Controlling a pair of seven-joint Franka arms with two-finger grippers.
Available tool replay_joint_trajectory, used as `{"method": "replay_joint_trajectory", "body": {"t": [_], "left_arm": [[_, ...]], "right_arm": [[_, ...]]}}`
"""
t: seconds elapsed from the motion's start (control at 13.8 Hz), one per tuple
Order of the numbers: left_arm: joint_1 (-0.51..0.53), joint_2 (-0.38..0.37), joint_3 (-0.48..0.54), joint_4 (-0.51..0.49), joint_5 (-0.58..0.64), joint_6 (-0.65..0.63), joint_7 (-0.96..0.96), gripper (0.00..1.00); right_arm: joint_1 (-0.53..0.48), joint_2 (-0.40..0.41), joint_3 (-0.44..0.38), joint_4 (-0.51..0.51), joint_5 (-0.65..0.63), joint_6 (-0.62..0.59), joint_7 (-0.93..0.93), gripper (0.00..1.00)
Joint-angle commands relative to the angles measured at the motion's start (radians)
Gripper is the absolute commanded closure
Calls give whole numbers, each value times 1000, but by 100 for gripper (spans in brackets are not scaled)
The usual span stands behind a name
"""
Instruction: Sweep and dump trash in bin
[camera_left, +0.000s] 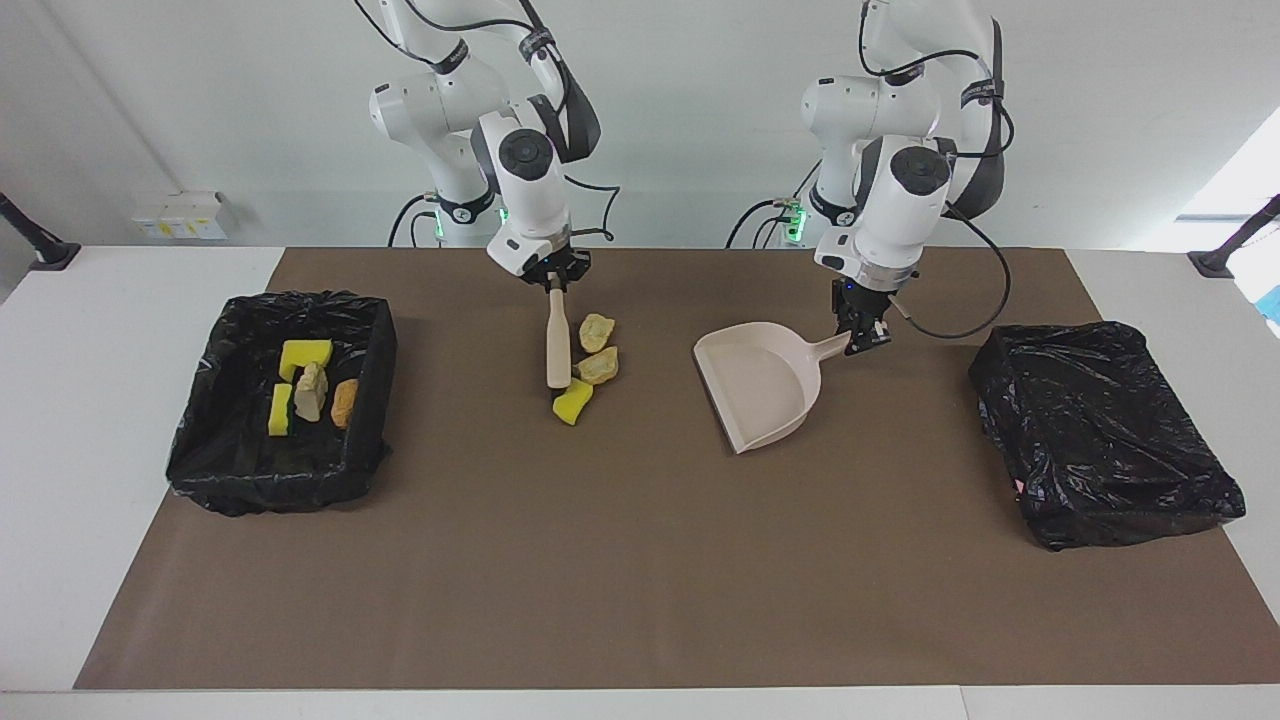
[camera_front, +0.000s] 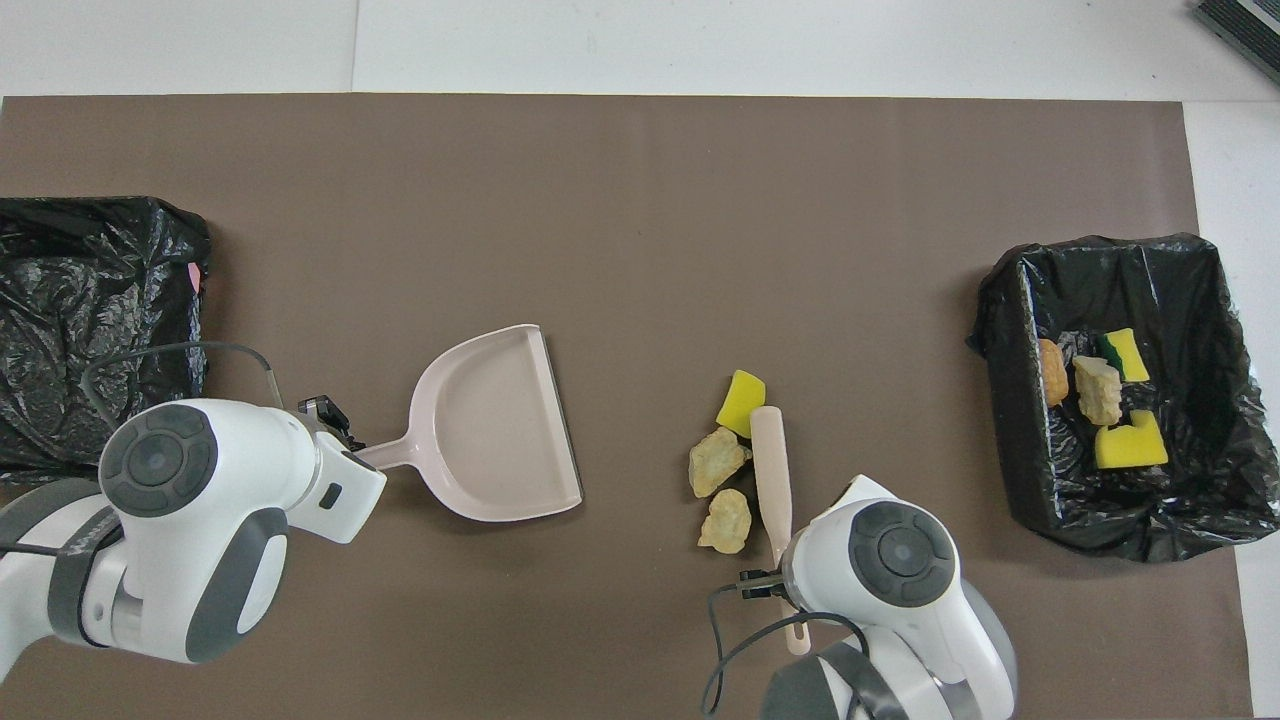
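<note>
i see seven bits of trash. three lie loose on the brown mat (camera_left: 640, 560) that covers the desk (camera_left: 120, 480), and four are in a bin.

the loose ones sit close together near the robots, about the middle of the mat. one is a bright yellow sponge chunk (camera_left: 573, 401) with a notch in it. the other two are tan crumbly lumps (camera_left: 597, 331), pale and rough like dry bread, one just nearer to the robots than the other. the yellow chunk is the farthest of the three from the robots.

my right hand (camera_left: 554, 283) is closed tight on the thin end of a small beige brush (camera_left: 557, 343). the brush hangs down with its dark bristles by the yellow chunk, right beside the two lumps.

my left hand (camera_left: 862, 335) is closed on the handle of the beige dustpan (camera_left: 758, 385). the pan has nothing in it, and its wide mouth points sideways toward the loose trash. it is well apart from the loose trash.

there are two bins with black bags. the open bin (camera_left: 283, 400) at the right arm's end holds two yellow sponge chunks, one beige lump and one orange-brown lump. the other bin (camera_left: 1105, 430) at the left arm's end is all wrapped in black plastic.
</note>
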Motion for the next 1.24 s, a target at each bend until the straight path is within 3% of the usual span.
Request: {"method": "replay_joint_trajectory", "body": {"t": [0.0,0.36,0.73,0.95,1.16], "left_arm": [[10,-13,-2,-19,15,7,-7,100],[10,-15,-3,-24,15,-80,-7,100],[-9,-13,-5,-47,15,-82,-11,100],[-9,-13,-5,-44,15,-80,-19,100],[8,-12,-5,-24,15,-80,-33,100]], "right_arm": [[17,125,6,104,19,12,48,100],[148,302,6,309,30,11,218,100],[240,442,6,539,191,38,222,100],[261,476,7,627,265,63,211,100],[254,432,6,668,305,-41,211,100]]}}
